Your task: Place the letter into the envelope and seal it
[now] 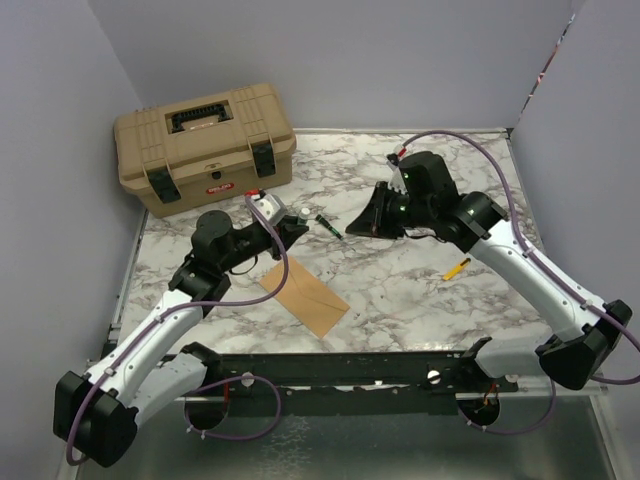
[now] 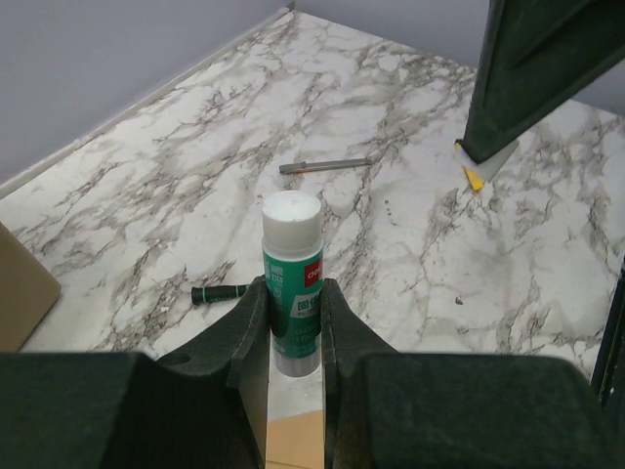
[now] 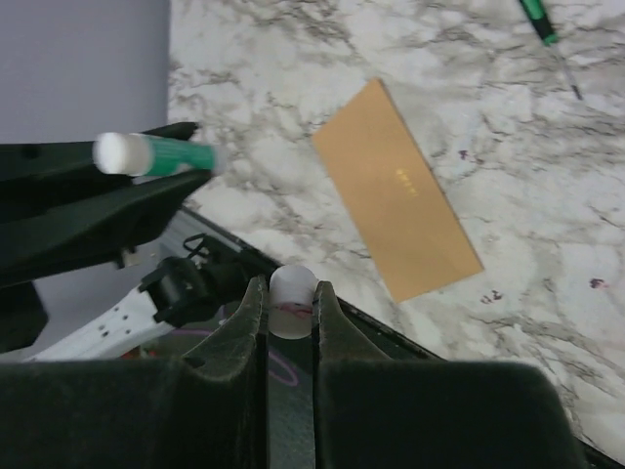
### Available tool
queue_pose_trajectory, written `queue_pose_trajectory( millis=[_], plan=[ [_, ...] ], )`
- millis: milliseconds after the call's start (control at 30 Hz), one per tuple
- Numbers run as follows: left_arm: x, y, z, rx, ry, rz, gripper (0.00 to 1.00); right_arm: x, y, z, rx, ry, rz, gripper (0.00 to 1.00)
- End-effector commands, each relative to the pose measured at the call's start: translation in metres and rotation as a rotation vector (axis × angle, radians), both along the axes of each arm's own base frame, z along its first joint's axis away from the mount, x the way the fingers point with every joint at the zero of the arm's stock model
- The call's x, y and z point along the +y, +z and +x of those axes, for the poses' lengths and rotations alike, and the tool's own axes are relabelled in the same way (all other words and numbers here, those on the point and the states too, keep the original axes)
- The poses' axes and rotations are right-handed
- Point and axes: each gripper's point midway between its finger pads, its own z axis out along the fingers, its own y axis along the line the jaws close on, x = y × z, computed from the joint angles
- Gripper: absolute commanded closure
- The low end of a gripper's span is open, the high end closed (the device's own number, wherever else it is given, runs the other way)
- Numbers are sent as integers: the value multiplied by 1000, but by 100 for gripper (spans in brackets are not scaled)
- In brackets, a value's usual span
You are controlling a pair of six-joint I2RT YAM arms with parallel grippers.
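Envelope [image 1: 305, 297]: lay flat and slanted on the tabletop [image 1: 400, 290], near its front edge, between the two arms.
Envelope make: matte kraft-brown paper, long rectangle with crisp corners. Bore a tiny pale mark at mid-face in the right wrist view, too small to read.
In the way: left fingers [image 2: 244, 337], hung over the envelope's far end; a strip of brown paper showed under them in the left wrist view.
Left fingers: closed on the lower body of the glue stick [image 2: 291, 283], its white end pointing up.
Glue stick: round tube with a flat white top. Wore a green label with a red patch and small white print, not readable.
Right fingers [image 3: 246, 337]: closed on a small white cap [image 3: 291, 293], held in the air facing the glue stick, apart from it.
White cap: rounded, smooth, with a faint reddish smear on its side.
Tabletop: white marble pattern with grey veins, glossy.
Toolbox [image 1: 205, 145]: stood at the back left corner. Tan hard plastic, ribbed lid, black latches, red label too small to read.
Screwdriver [image 1: 328, 225]: lay on the marble between the two sets of fingers, with a dark green handle and a thin shaft.
Yellow pencil-like piece [image 1: 456, 268]: lay beside the right forearm.
Slim grey rod [image 2: 324, 166]: lay on the marble beyond the glue stick.
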Motion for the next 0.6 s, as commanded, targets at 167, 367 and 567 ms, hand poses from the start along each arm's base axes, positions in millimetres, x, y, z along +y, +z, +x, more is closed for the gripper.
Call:
queue_pose_trajectory(
  millis=[167, 367, 567],
  plan=[
    [-20, -17, -13, -120, -120, 97, 100, 47, 59, -13, 16, 186, 270, 100],
    [-22, -18, -17, -155, -140, 117, 100, 53, 56, -8, 34, 185, 274, 100],
    [-24, -18, -20, -187, -161, 133, 100, 56, 50, -7, 51, 200, 261, 100]
  ],
)
